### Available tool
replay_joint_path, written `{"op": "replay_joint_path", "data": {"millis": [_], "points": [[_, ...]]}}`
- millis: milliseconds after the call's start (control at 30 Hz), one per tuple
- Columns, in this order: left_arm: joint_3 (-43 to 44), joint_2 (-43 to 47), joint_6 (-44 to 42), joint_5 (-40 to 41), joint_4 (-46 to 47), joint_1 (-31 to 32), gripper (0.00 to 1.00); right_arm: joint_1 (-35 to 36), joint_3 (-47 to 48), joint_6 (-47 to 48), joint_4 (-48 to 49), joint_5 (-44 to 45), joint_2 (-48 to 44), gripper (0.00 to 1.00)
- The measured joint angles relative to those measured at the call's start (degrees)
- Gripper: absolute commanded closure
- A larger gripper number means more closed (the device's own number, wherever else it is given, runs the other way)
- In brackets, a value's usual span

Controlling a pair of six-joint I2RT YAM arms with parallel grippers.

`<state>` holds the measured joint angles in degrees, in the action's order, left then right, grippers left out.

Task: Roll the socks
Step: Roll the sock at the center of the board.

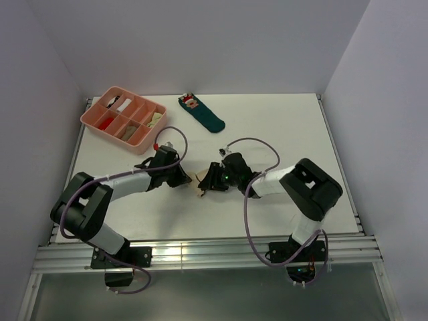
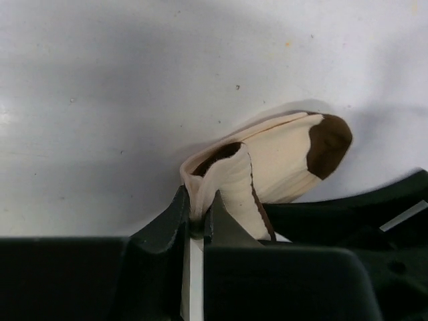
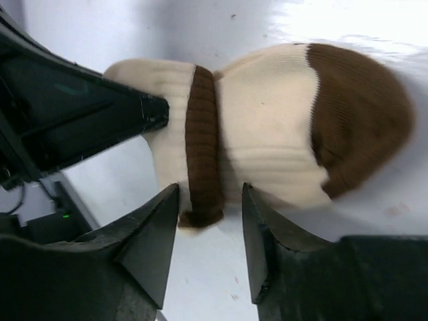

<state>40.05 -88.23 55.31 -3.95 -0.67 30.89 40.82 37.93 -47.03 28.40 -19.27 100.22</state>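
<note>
Spotting banded cream sock (image 3: 267, 120) lying on counter (image 1: 281, 134), centre front, hemmed in between both arms' jaws. Seeing left jaws pinched shut on folded cuff end, fabric bunching between tips. Seeing right jaws standing part open, straddling dark brown band at sock's near edge, clamping nothing. Reading long axis as running in line with right jaws' gap, brown toe pointing away from left jaws. Judging both arms equally near, roll likely hinging on left pinch anchoring cuff. Not making out plain tan sock.
</note>
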Motion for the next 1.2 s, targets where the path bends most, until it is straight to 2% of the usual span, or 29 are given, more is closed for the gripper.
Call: {"op": "replay_joint_path", "data": {"millis": [233, 467, 767, 1100, 1200], "points": [[16.0, -8.1, -1.9, 6.9, -18.4, 2.8, 0.99, 2.0, -1.3, 8.2, -11.3, 13.2, -11.6, 0.45], [30.7, -16.5, -5.2, 14.7, -33.2, 7.4, 0.99, 10.1, -1.9, 15.4, -13.0, 28.1, -16.5, 0.4], [36.7, -20.4, -6.6, 17.3, -40.2, 9.2, 0.99, 21.7, 5.0, 25.9, -13.0, 42.1, -9.6, 0.38], [39.7, -22.2, -7.7, 16.9, -43.7, 9.2, 0.99, 25.3, 9.8, 31.6, -12.7, 49.3, 0.6, 0.39], [39.7, -22.2, -7.7, 16.9, -43.9, 9.2, 0.99, 25.6, 10.6, 32.0, -12.5, 51.2, 2.6, 0.43]]}}
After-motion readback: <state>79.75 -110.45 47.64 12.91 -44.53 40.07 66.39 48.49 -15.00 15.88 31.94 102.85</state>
